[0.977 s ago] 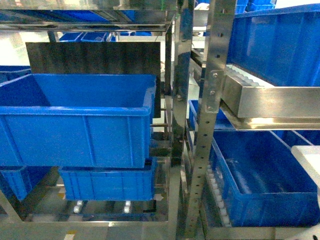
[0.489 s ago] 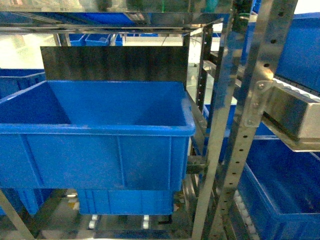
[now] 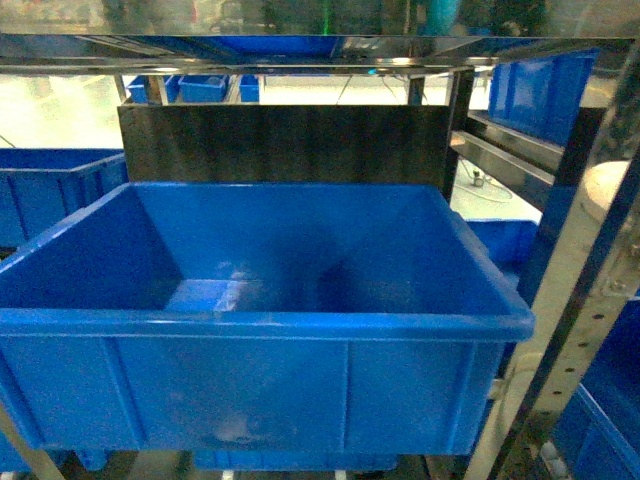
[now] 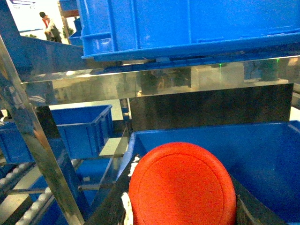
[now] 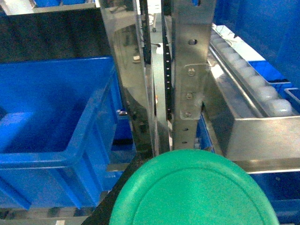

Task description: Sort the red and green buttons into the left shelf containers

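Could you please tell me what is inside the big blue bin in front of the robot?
The blue bin shows only bare floor and walls, no buttons; the near front wall hides part of the floor.

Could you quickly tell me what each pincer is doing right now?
Left pincer: shut on the red button.
Right pincer: shut on the green button.

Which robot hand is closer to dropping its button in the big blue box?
Probably the left hand: its red button sits in front of the blue bin. The right hand's green button faces the metal shelf post, beside the bin.

Soft blurry frames, blown-out background, glare on steel
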Controlling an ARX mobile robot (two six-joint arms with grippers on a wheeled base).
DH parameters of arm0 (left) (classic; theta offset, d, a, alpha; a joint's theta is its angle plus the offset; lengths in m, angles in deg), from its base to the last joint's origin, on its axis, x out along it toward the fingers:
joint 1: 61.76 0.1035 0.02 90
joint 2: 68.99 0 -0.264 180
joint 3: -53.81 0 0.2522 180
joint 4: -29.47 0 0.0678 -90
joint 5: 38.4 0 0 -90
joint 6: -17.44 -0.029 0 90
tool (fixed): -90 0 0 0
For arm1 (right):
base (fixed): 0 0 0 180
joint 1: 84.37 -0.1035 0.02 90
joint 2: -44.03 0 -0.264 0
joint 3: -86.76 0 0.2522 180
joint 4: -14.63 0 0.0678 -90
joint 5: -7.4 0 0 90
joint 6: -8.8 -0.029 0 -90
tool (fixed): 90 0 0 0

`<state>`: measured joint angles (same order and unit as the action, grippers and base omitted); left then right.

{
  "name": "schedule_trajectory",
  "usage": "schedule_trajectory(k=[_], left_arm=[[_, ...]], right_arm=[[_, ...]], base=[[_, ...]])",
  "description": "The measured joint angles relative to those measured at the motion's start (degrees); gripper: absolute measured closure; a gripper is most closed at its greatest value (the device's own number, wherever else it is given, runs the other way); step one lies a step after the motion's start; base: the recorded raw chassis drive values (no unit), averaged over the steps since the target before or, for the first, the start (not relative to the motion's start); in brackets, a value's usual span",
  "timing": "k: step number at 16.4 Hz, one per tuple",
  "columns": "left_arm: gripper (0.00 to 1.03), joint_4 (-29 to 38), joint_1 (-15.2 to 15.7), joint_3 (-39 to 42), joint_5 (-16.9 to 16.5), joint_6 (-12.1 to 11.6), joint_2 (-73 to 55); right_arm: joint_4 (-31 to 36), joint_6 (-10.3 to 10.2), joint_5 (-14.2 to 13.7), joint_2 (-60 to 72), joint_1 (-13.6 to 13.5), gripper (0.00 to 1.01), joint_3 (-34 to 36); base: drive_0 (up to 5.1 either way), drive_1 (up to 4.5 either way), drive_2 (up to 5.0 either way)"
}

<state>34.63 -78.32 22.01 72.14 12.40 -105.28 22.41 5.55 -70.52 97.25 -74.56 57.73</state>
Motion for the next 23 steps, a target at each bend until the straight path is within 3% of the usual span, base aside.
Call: schedule_trajectory(k=[4,11,13,14,16,18,19,23], left_arm=[[0.73,0.0,0.0,0.0,0.0,0.0,0.1],[0.73,0.0,0.1,0.0,0.0,0.0,0.0],[0.73,0.0,0.1,0.0,0.1,0.0,0.0],[0.73,0.0,0.1,0.0,0.0,0.0,0.0],[0.73,0.0,0.1,0.0,0.0,0.0,0.0],[0.73,0.0,0.1,0.0,0.0,0.0,0.0],[0.73,0.0,0.1,0.0,0.0,0.0,0.0],[0.73,0.0,0.1,0.0,0.0,0.0,0.0]], right_arm=[[0.1,0.0,0.0,-0.1,0.0,0.74,0.0],[1.2,-0.2,0.2,0.4,-0.1,0.74,0.0],[4.7,-1.6,-1.4,3.5,-3.7,0.74,-0.4],[6.2,-2.5,-2.4,4.7,-8.3,0.74,-0.6],[7.7,-3.8,-4.6,4.9,-14.2,0.74,-1.4],[10.0,-6.9,-6.1,6.4,-20.9,0.74,-2.0],[8.4,-7.3,-6.7,6.7,-22.2,0.74,-2.4],[8.1,-7.7,-7.1,6.8,-22.4,0.74,-2.4]], base=[[-4.1,4.53,-0.4],[0.0,0.22,-0.2],[0.0,0.0,0.0],[0.0,0.0,0.0],[0.0,0.0,0.0],[0.0,0.0,0.0],[0.0,0.0,0.0],[0.0,0.0,0.0]])
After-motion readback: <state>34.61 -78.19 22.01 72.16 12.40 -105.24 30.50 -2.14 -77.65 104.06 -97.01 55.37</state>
